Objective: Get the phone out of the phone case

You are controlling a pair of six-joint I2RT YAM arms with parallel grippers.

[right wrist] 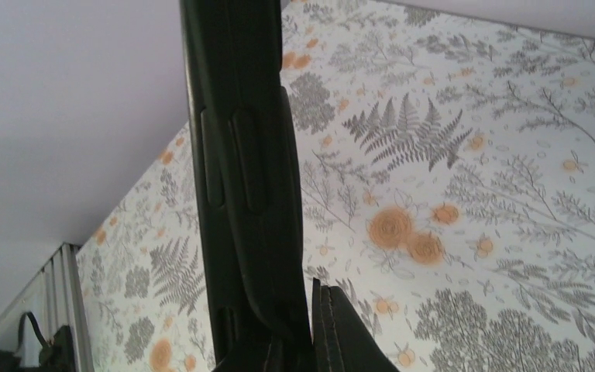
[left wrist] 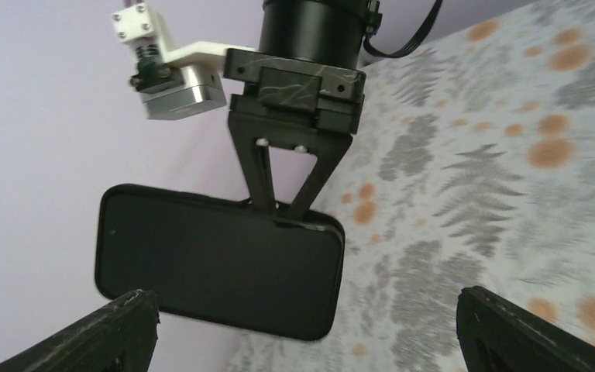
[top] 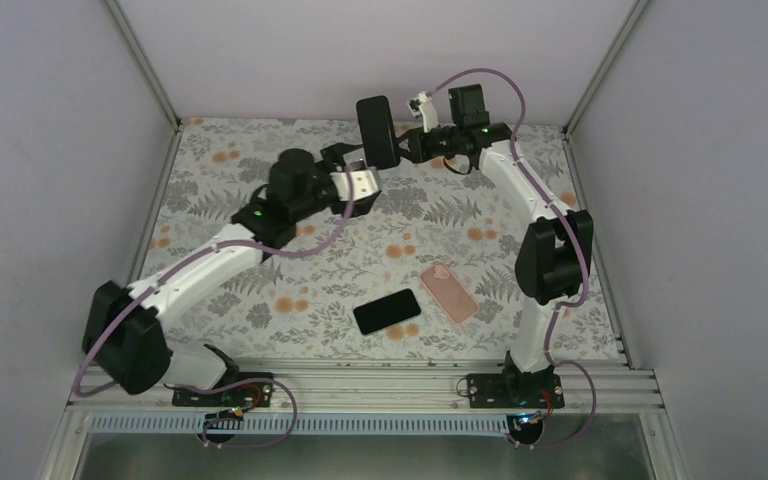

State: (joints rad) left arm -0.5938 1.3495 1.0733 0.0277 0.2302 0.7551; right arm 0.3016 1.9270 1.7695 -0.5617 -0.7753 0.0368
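A black phone in its black case [top: 374, 130] is held upright in the air at the back of the table. My right gripper [top: 400, 148] is shut on its right edge. In the right wrist view the cased phone's side with its buttons [right wrist: 240, 155] runs up from my right gripper [right wrist: 302, 310]. In the left wrist view the cased phone [left wrist: 217, 260] lies crosswise, pinched from above by the right gripper's fingers [left wrist: 262, 182]. My left gripper [top: 352, 168] is open wide, just in front of the phone and not touching it; it also shows in the left wrist view [left wrist: 306, 310].
A second black phone [top: 387, 311] and a pink case [top: 449, 291] lie on the floral mat near the front centre. Pale walls with metal corner posts close the back and sides. A metal rail [top: 360, 378] runs along the near edge.
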